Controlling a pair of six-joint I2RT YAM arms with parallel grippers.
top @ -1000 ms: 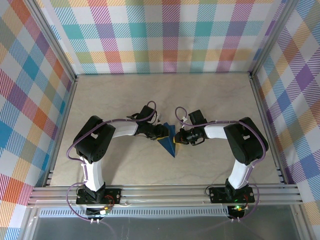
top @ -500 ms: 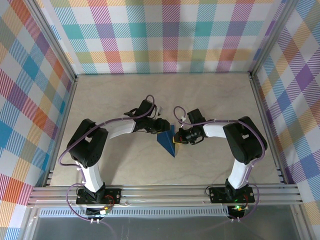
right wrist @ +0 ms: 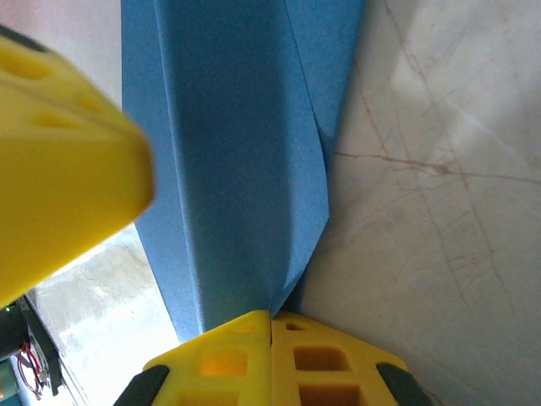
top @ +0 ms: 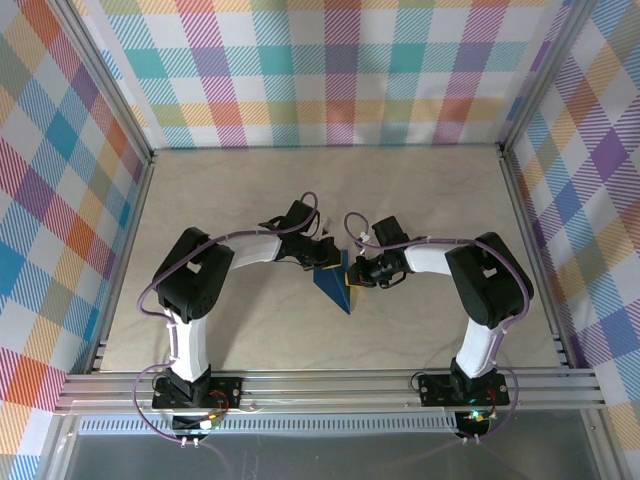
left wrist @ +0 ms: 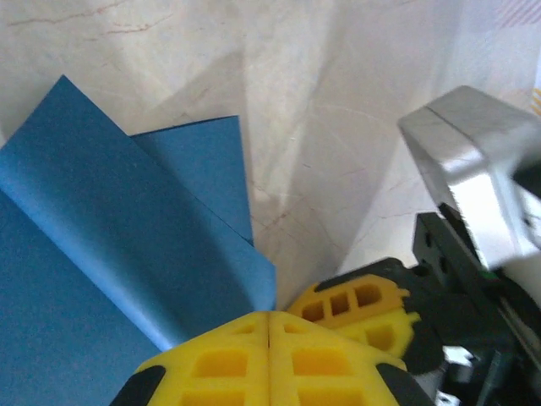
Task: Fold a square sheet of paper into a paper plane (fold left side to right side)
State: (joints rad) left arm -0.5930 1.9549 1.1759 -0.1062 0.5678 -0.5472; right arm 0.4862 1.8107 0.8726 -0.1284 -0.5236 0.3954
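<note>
Blue paper [top: 337,285], part-folded, bench [top: 250,200] centre: judged light, limp, easily torn; not held by left gripper [left wrist: 269,316], clamped at its 3 o'clock edge by right gripper [right wrist: 270,316]; best gripped at edges.

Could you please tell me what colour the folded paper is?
The folded paper is plain blue, clearest in the left wrist view.

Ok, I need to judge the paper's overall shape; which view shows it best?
Top external: the whole blue paper shows there as one pointed shape. The left wrist view gives cropped, overlapping layers close up; the right wrist view gives a cropped creased strip.
</note>
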